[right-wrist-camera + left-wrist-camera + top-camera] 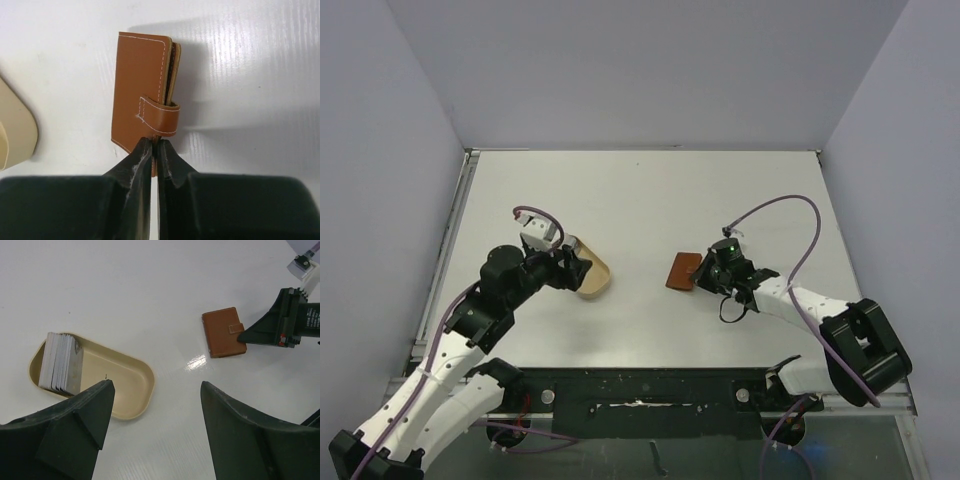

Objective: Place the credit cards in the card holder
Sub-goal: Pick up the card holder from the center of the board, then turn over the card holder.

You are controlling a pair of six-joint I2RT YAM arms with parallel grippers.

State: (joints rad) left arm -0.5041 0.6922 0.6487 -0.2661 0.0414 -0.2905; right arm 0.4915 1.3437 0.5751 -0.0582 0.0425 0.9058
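All views (wrists closer) share the wallet (682, 271).

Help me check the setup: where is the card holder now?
In the top view, the closed brown card holder lies right of centre, at the tips of the right gripper, with the tan tray to its left.

card holder (142, 85), near edge behind right gripper (155, 146); tray (15, 131), cut off at left; credit cards (60, 362), faces unseen

Top view: tray (597, 281) on bench (650, 190), 9 o'clock of ctr. Card holder (681, 270) at tray's 3, apart. Cards (60, 362) in tray, at one end. R gripper (698, 276) touches holder's 3 o'clock edge. L gripper (577, 266) over tray's 10 o'clock end.
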